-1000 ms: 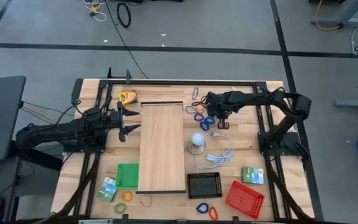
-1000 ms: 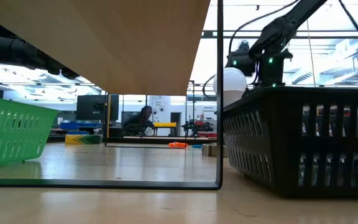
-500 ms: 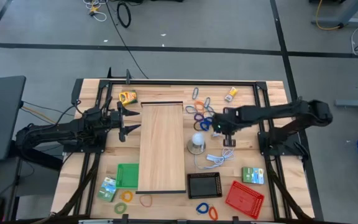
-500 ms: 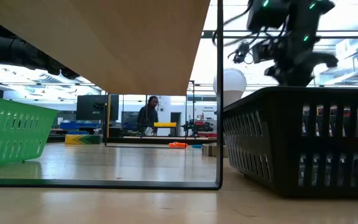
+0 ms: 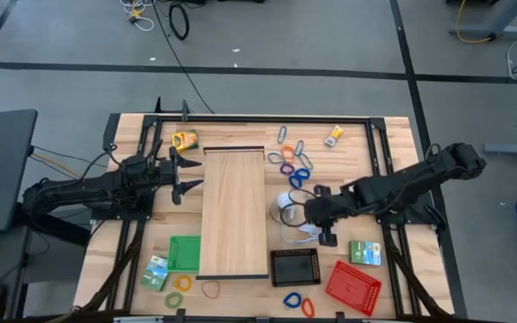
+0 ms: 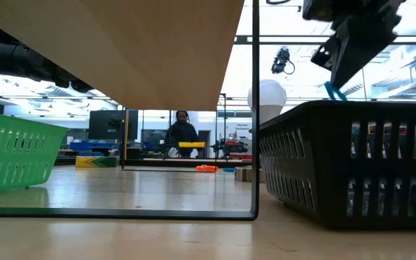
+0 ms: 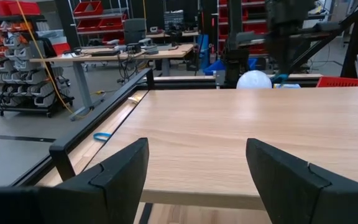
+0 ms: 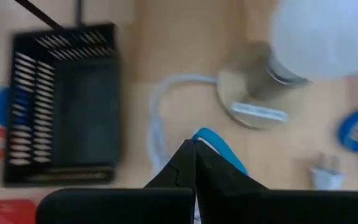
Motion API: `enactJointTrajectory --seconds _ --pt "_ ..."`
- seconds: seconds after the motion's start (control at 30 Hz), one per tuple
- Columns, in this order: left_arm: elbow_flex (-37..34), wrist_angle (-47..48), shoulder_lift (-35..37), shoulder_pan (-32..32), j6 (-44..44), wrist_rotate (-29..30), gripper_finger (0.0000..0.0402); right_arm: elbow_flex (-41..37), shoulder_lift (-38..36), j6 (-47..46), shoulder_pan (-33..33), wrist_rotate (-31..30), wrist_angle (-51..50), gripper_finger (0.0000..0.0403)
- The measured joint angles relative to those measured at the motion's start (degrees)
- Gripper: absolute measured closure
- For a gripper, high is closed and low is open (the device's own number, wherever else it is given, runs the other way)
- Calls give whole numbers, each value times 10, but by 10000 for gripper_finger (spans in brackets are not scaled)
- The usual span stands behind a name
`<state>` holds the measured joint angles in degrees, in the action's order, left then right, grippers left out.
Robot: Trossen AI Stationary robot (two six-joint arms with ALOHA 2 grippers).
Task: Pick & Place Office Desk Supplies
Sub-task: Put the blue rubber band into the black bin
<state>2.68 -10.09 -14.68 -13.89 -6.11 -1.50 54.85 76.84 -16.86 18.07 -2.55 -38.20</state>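
Left gripper (image 5: pixel 189 172): sat at the left edge of the long wooden board (image 5: pixel 234 213), fingers spread wide apart and holding nothing; in the left wrist view its two dark fingers (image 7: pixel 114 171) framed the board's surface.
Yellow item (image 5: pixel 184 139): lay on the table beyond the left gripper, near the board's far left corner.
Green tray (image 5: pixel 184 254): stood against the board's near left side, with a small green card box (image 5: pixel 156 271) and a yellow loop (image 5: pixel 180 282) just beside it at the table's near edge.
Orange band (image 5: pixel 210 290): lay on the table just off the board's near end.
Loose loops (image 5: pixel 290 161): a cluster of blue, purple and orange clips lay to the right of the board's far end, well apart from the trays.
White lamp (image 5: pixel 284 205): stood just right of the board, its white cable (image 5: pixel 305 233) curled on the table beside it.
Right gripper (image 5: pixel 314 215): hovered just right of the lamp, between the loose loops and the black tray, fingers pressed together on a blue loop (image 8: pixel 219 149) that showed at the fingertips in the right wrist view and hung below the gripper in the low view.
Black tray (image 5: pixel 295 266): stood near the table's front edge, nearer than the right gripper, with a blue and an orange loop in front of it.
Red tray (image 5: pixel 353 287): lay tilted to the right of the black tray.
Green box (image 5: pixel 364 253): rested beside the red tray's far side.
Small yellow box (image 5: pixel 334 135): lay near the table's far right rail.
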Motion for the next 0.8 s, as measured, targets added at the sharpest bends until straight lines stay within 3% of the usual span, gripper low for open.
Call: enactJointTrajectory --seconds 0.3,0.47,0.8 --pt "0 1 0 0 0 0 129 0 0 -72 57 54 134 403" --pt "0 1 0 0 0 0 129 0 1 -95 78 56 173 403" --pt "0 14 0 0 0 0 129 1 87 -120 88 104 222 403"
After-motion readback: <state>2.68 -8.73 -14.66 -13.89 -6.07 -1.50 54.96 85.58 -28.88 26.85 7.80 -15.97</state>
